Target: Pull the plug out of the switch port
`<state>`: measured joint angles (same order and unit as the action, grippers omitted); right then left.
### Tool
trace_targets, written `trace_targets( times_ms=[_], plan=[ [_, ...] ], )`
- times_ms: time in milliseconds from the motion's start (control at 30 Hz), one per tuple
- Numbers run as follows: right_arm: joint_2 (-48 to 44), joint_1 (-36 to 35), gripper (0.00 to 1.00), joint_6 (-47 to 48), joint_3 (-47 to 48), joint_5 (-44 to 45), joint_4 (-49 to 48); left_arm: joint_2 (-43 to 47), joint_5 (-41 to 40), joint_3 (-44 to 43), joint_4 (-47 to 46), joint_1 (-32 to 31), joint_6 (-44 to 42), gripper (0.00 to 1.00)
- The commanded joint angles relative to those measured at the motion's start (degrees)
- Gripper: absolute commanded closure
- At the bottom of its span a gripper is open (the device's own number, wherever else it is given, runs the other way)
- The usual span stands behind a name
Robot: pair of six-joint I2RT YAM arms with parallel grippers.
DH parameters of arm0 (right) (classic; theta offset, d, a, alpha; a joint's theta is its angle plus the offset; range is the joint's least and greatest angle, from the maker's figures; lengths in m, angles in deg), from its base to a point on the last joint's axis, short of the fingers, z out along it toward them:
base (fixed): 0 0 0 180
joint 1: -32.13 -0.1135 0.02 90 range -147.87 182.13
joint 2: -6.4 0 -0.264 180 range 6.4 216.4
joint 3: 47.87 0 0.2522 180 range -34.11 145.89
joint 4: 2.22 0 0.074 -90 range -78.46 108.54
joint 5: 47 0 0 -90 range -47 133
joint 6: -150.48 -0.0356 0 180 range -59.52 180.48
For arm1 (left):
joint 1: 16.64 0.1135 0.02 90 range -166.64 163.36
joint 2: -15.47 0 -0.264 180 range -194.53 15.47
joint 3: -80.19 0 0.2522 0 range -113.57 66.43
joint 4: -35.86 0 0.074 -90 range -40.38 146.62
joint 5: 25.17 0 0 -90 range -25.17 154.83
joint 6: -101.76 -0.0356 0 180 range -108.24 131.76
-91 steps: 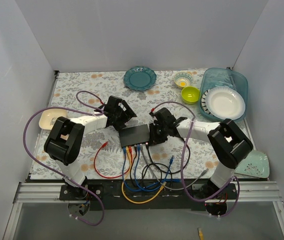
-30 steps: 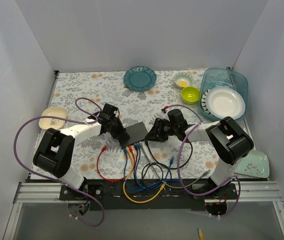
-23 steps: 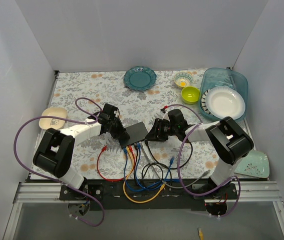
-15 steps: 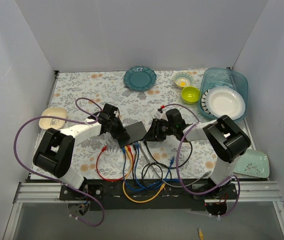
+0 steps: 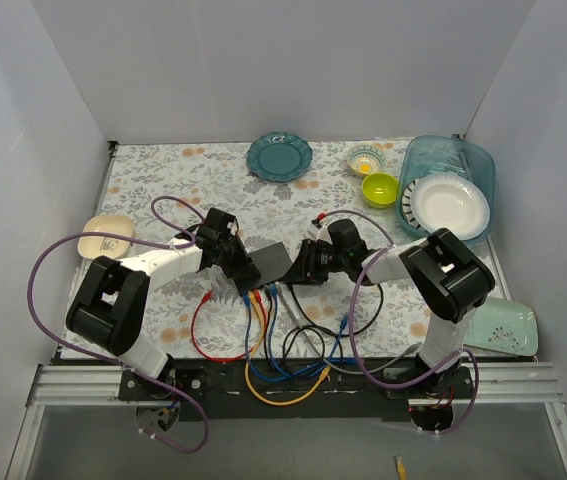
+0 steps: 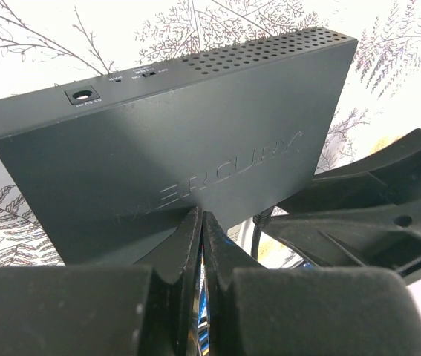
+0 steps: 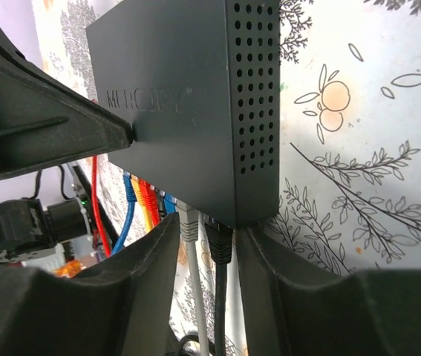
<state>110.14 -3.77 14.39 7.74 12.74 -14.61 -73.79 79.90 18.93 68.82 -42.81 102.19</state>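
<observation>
The black switch (image 5: 273, 261) lies flat at the table's middle with its port row facing the near edge. In the right wrist view a grey plug (image 7: 188, 222) and a black plug (image 7: 220, 242) sit in the end sockets of the switch (image 7: 188, 96), beside red, yellow and blue ones (image 7: 145, 194). My right gripper (image 7: 209, 226) is open and straddles the grey and black plugs, with gaps at both fingers. My left gripper (image 6: 201, 216) is shut with nothing in it, its tips resting on the top of the switch (image 6: 188, 126) near the port edge.
Cables (image 5: 275, 345) loop from the ports to the near edge. A teal plate (image 5: 279, 157), a patterned bowl (image 5: 365, 158), a green bowl (image 5: 380, 188) and a blue rack (image 5: 468, 160) holding a white plate stand at the back. A cream dish (image 5: 101, 238) sits left, a mint plate (image 5: 505, 328) right.
My right gripper has stayed at the switch's port corner and its jaws have narrowed a little. The left gripper has closed on top of the switch.
</observation>
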Motion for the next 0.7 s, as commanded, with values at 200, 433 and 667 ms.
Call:
trace_targets(
  times_ms=[200, 433, 667],
  plan=[
    [4.5, 0.0, 0.64, -6.6, -3.7, 2.0, -2.8, 2.2, 0.1, 1.5, 0.4, -0.1, -0.8, 1.0],
    [4.8, 0.3, 0.78, -5.6, -4.9, 1.8, -3.3, 2.4, 0.7, 1.9, 0.1, -0.1, -0.4, 1.0],
    [4.7, 0.3, 0.99, -1.3, -6.5, 2.2, -1.4, 5.1, 10.6, 4.7, -6.7, -0.2, 2.6, 1.0]
  ],
)
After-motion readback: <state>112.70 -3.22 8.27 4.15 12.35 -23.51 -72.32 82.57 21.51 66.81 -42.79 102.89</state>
